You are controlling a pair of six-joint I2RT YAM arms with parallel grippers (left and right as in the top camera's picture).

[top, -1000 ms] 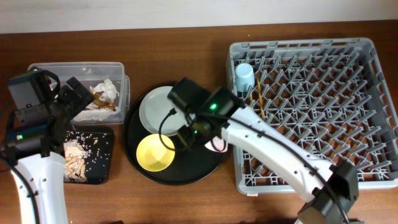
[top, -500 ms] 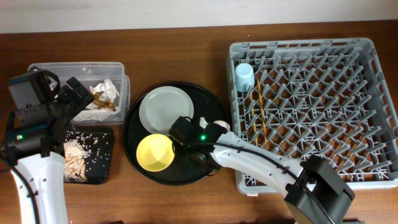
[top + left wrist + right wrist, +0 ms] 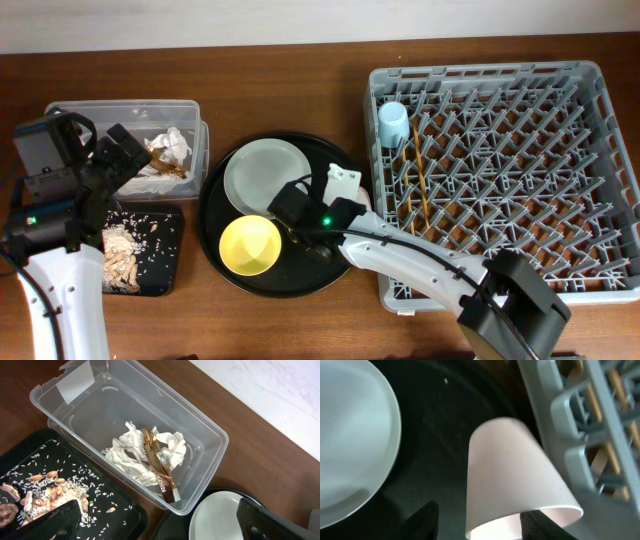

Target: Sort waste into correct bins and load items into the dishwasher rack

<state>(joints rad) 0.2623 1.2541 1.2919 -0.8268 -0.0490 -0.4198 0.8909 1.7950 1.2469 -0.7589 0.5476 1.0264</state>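
The right gripper point(image 3: 485, 525) is open at the pink cup point(image 3: 510, 475) (rim toward the wrist) over the round black tray point(image 3: 445, 435), beside the rack point(image 3: 570, 435). The left gripper point(image 3: 160, 522) gapes near the clear box point(image 3: 210, 445).

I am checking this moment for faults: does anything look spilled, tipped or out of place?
Nothing looks spilled or broken. Only the pink cup is tipped: it lies sideways on the round tray, beside the rack.
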